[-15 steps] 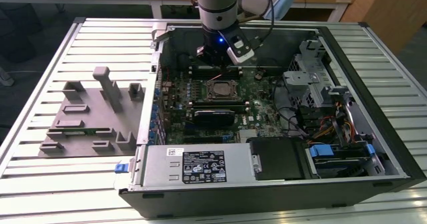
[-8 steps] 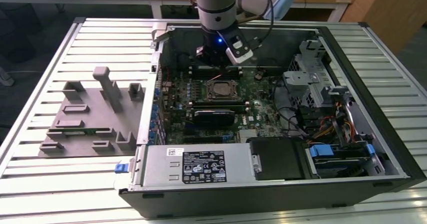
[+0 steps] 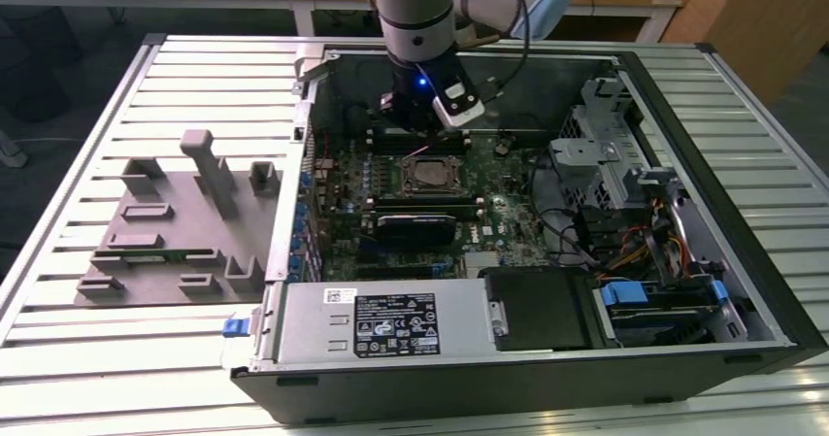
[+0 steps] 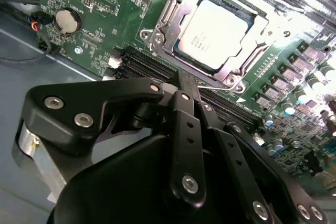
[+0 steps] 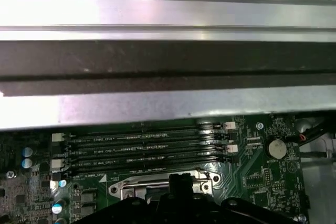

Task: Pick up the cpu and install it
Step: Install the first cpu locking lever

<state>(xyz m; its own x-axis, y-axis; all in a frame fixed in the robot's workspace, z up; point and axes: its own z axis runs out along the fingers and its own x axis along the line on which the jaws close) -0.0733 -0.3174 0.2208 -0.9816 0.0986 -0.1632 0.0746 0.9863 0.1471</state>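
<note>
Black pincer linkage (image 4: 184, 129) fills the near part of the second wrist view; fingers read as drawn together, holding nothing. Just beyond its tip, the cpu (image 4: 219, 32) lies flat in its socket frame (image 4: 157, 38) on the motherboard (image 4: 94, 3), seated, apart from the pincer.

First wrist view: pincer tip (image 5: 178, 184) over the socket frame edge, memory slots (image 5: 147, 150) beyond, case wall (image 5: 168, 66) behind.

Exterior view: arm (image 3: 421, 28) reaches down into the open computer case (image 3: 764, 261); cpu (image 3: 425, 175) just below the pincer (image 3: 417, 130). Grey fixture block (image 3: 182, 222) sits on the slatted surface (image 3: 78, 358), likely parts staging.
</note>
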